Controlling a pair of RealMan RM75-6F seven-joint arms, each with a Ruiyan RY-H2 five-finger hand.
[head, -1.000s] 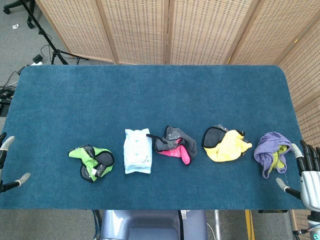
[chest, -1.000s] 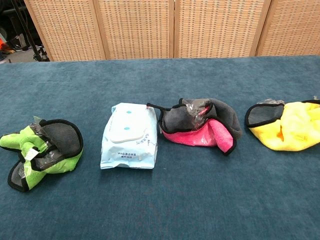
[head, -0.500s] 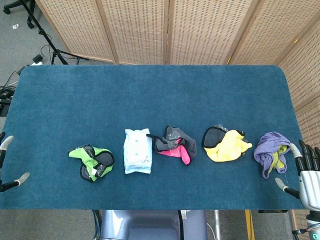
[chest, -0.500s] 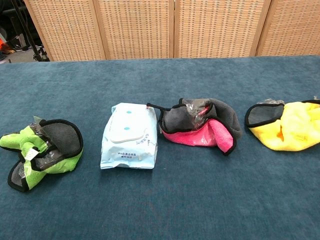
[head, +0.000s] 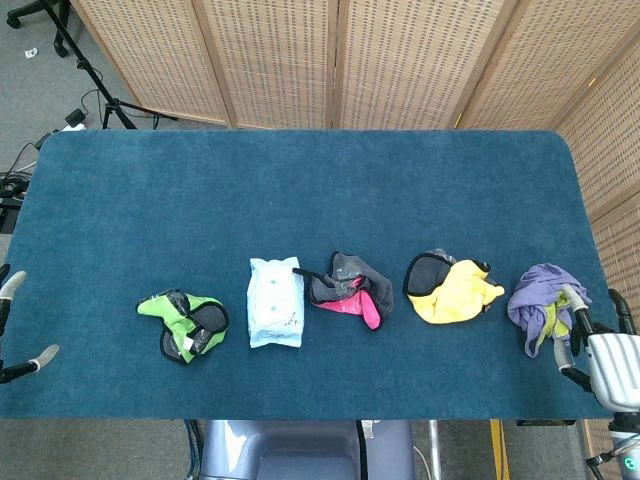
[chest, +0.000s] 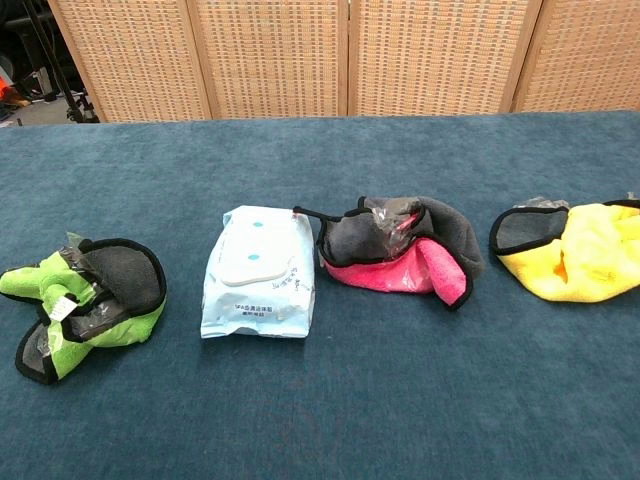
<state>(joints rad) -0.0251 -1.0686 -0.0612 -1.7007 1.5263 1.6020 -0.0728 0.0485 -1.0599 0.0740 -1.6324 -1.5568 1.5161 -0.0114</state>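
At far left edge of head view, left hand (head: 18, 330) only partly in frame, over the desk edge, fingers (head: 45, 354) spread apart and holding nothing; most of palm cut off. On blue carpet-covered desk (head: 300, 190), five soft items laid in one row along near side, apart from each other, probably so each can be reached separately. First, crumpled lime-green cloth with black edging and grey lining (head: 184, 323), some clear tape or plastic on it, hard to make out. Next, flat white-and-pale-blue pack of wet wipes (head: 275, 303), lying with lid side up. Just beside, nearly touching the pack, bundled grey-and-pink cloth with black edging (head: 350, 290). Then folded yellow cloth with black-rimmed grey lining (head: 450, 290), cut off at right border in chest view. Last, crumpled purple cloth with yellow-green inside (head: 541, 305), near right end of desk, not visible in chest view. At right edge, right hand (head: 598, 345) at side of this purple cloth, one fingertip (head: 565, 295) seeming to touch its edge; fingers apart, nothing clamped as far as visible, wrist cut off by frame. Behind desk, woven rattan folding screen (head: 340, 60).
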